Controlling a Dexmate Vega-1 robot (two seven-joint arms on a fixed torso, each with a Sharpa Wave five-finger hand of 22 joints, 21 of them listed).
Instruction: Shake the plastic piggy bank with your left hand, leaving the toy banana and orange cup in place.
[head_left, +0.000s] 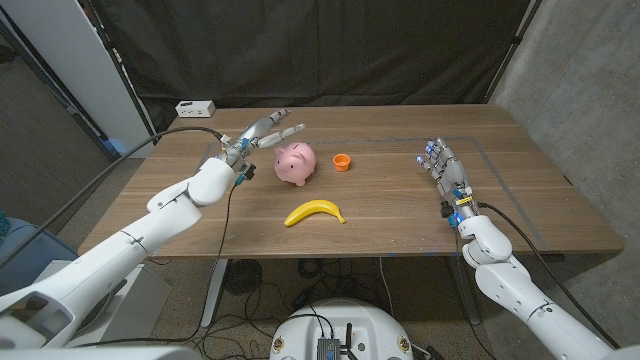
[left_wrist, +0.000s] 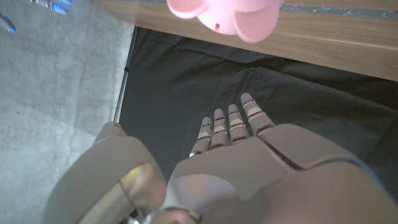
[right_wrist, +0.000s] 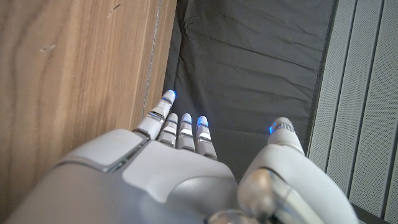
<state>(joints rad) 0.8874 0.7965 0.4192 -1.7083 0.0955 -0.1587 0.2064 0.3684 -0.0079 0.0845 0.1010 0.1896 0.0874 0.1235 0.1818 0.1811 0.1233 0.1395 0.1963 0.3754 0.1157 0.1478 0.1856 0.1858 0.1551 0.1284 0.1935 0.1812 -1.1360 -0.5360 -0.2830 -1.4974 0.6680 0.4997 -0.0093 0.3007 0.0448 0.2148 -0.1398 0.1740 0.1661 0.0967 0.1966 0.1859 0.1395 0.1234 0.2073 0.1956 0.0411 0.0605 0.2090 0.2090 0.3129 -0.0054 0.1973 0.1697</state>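
Evidently no legible writing on the piggy bank (head_left: 295, 163); left hand (head_left: 262, 133) fingers (head_left: 285, 130) spread, empty, just beside it.

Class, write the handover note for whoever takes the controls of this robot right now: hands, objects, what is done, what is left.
Left hand: open, fingers spread just left of the piggy bank, not gripping it.
Right hand: open, holding nothing, at the table's right side.
Piggy bank stands on the wooden table; toy banana lies in front of it, orange cup to its right.
Done: left hand brought up to the bank.
Left: grasp, lift and shake it; leave banana and cup alone.
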